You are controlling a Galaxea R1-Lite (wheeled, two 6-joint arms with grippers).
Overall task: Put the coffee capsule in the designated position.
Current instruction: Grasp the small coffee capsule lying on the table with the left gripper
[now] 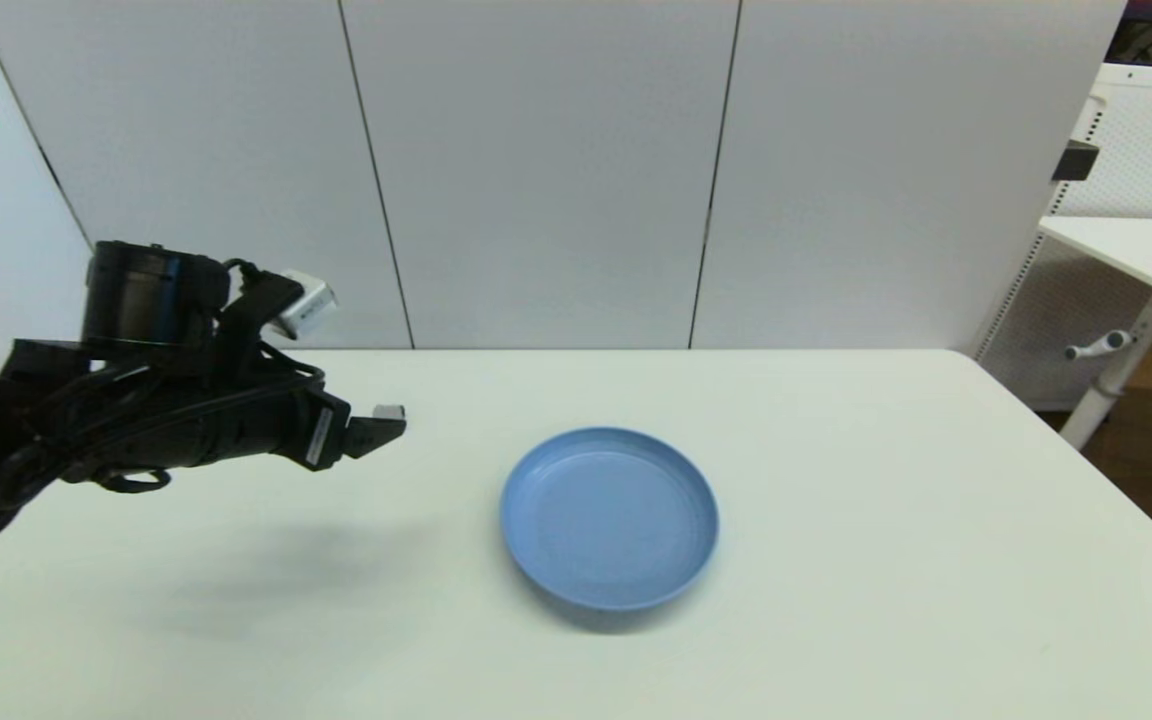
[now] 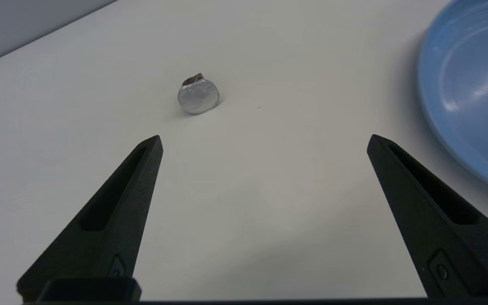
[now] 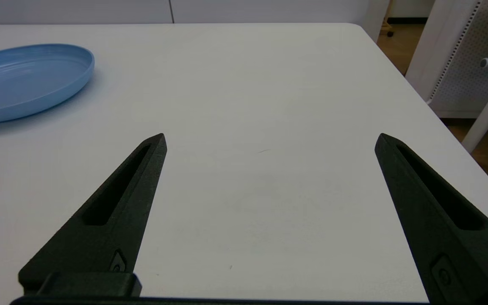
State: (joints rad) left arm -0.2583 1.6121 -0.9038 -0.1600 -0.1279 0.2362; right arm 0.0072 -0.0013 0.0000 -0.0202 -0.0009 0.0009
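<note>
Ahead, left gripper (image 2: 265, 142) gapes; coffee capsule (image 2: 198, 97) apart.

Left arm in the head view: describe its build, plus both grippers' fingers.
The left arm is matte black, draped with looping black cables, topped by a black cylindrical joint and a small silver-white box. The left gripper and right gripper each have two long, black, tapered fingers with slotted recesses.

white table (image 1: 886, 560) | blue plate (image 1: 609, 517) centre | coffee capsule (image 2: 198, 96) lying nearby
</note>
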